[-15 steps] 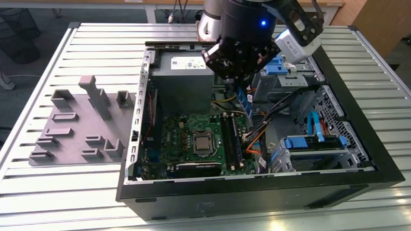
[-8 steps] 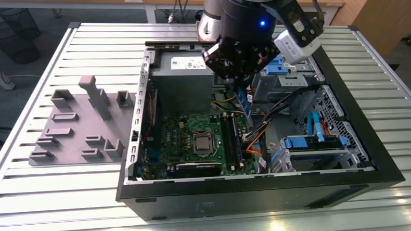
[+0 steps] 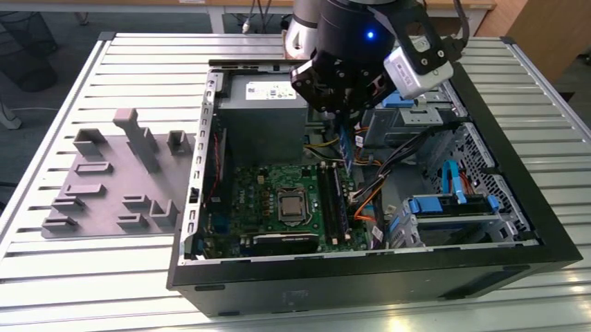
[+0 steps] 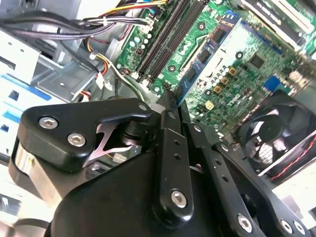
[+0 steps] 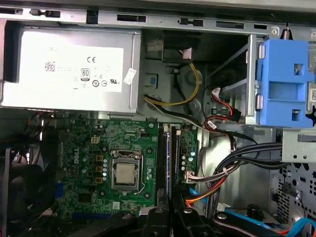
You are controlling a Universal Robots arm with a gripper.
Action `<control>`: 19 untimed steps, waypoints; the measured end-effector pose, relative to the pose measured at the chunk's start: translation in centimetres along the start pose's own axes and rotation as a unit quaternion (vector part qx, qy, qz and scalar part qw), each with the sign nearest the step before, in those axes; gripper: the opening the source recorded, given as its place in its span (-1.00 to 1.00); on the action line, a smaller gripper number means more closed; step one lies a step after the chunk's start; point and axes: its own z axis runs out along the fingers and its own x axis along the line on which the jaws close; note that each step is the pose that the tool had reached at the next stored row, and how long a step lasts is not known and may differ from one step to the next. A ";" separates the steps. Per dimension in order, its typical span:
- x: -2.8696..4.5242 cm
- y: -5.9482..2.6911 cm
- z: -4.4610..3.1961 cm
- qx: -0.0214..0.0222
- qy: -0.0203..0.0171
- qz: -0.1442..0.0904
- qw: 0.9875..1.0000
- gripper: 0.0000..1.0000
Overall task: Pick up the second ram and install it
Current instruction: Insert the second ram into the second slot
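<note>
My gripper (image 3: 344,128) hangs inside the open computer case (image 3: 517,200), above the green motherboard (image 3: 277,207). It is shut on the second ram (image 4: 200,61), a thin blue-green board with black chips that sticks out from the fingertips (image 4: 168,98). In the exterior view the ram (image 3: 345,144) hangs edge-down under the fingers, above the far end of the long black memory slots (image 3: 333,204). The first wrist view looks down past the gripper (image 5: 170,215) onto those slots (image 5: 162,163). The stick is clear of the slots.
A grey holder tray (image 3: 120,180) lies on the slatted table at the exterior view's left. Inside the case are the power supply (image 3: 263,104), CPU socket (image 5: 124,173), cable bundles (image 5: 237,158), blue drive carriers (image 5: 284,84) and a fan (image 4: 276,138).
</note>
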 end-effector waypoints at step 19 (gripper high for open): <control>-0.71 -0.04 1.60 0.000 0.021 0.002 1.000 -0.72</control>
